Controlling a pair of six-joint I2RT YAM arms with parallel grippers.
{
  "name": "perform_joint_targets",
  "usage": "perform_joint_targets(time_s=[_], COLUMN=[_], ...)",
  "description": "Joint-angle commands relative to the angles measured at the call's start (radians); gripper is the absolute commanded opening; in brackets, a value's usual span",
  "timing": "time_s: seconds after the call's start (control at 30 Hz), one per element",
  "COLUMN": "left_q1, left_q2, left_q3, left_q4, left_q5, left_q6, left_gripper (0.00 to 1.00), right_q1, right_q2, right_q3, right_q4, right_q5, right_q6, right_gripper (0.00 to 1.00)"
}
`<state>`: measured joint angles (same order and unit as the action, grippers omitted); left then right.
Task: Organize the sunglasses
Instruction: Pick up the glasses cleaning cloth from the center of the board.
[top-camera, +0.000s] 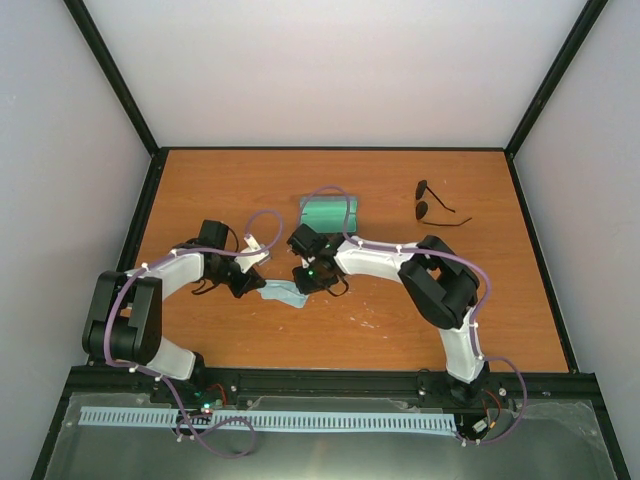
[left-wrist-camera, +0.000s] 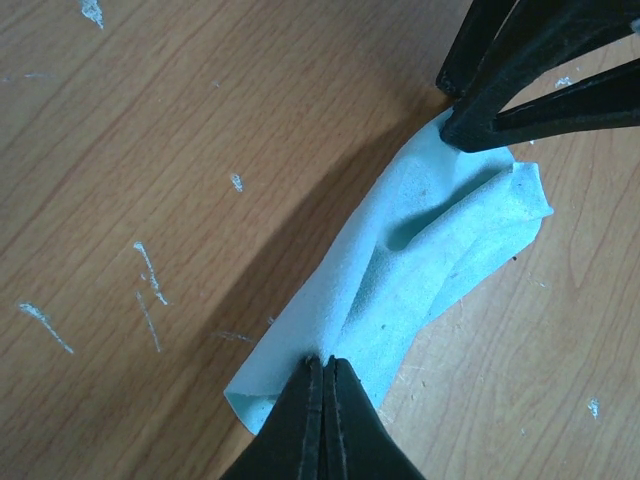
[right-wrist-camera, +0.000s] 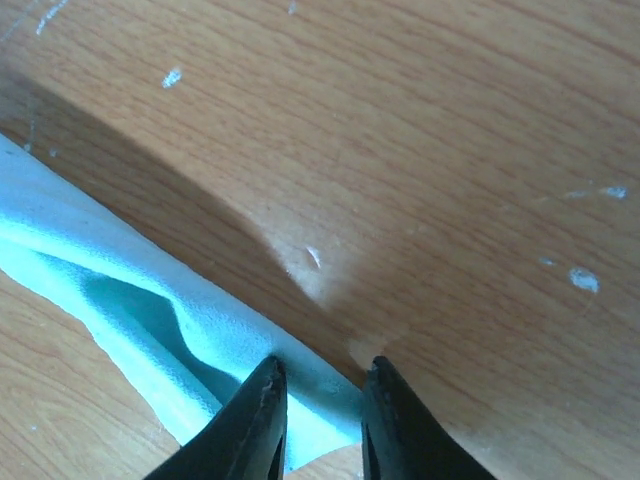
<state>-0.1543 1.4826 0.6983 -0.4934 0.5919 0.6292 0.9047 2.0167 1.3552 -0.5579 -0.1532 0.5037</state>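
Light-blue cloth (left-wrist-camera: 430, 270) is what I'm working, my left gripper (left-wrist-camera: 322, 365) pinched shut on one end and my right gripper (right-wrist-camera: 323, 375) narrowly parted astride the other, while the sunglasses (top-camera: 436, 204) lie untouched well beyond both sets of fingers; next, I reckon, close right and fold.

Bright, even light overhead. Soft shadows fall across the counter (left-wrist-camera: 150, 150) beside the cloth (left-wrist-camera: 420, 270). Wrist views sharp; overhead view slightly soft.
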Motion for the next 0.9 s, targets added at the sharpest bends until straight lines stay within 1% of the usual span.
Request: perform_joint_targets(time_s=[0.0,0.07,0.13,0.17,0.33,0.53,0.87], left_q1=[0.003,0.003,0.003,0.003,0.004,0.004,0.004], left_q2=[-0.004,-0.003,-0.002,-0.001,-0.005,-0.012,-0.001], left_q3=[0.001,-0.002,-0.003,-0.003,-0.006,0.001,0.050], left_q4=[0.020,0.024,0.030,0.031,0.041,0.057,0.074], left_q5=[0.014,0.014,0.015,0.016,0.012,0.028,0.068], left_q6=[0.003,0.001,0.001,-0.001,-0.010,-0.038,-0.067], left_gripper=[0.01,0.01,0.00,0.01,0.01,0.01,0.00], right_q1=[0.024,0.026,0.027,0.027,0.028,0.026,0.026], right_q2=[0.040,0.040,0.037,0.035,0.022,-0.021,-0.143], right_q3=[-0.007,-0.013,-0.019,-0.020,-0.015,0.010,-0.033], right_q4=[-0.083,-0.088,-0.085,-0.082,-0.077,-0.076,0.009], right_q5=[0.037,0.042,0.045,0.046,0.077,0.159,0.237], right_q6=[-0.001,0.001,0.005,0.006,0.014,0.002,-0.028], right_gripper=[0.20,0.18,0.05,0.03,0.03,0.03,0.03])
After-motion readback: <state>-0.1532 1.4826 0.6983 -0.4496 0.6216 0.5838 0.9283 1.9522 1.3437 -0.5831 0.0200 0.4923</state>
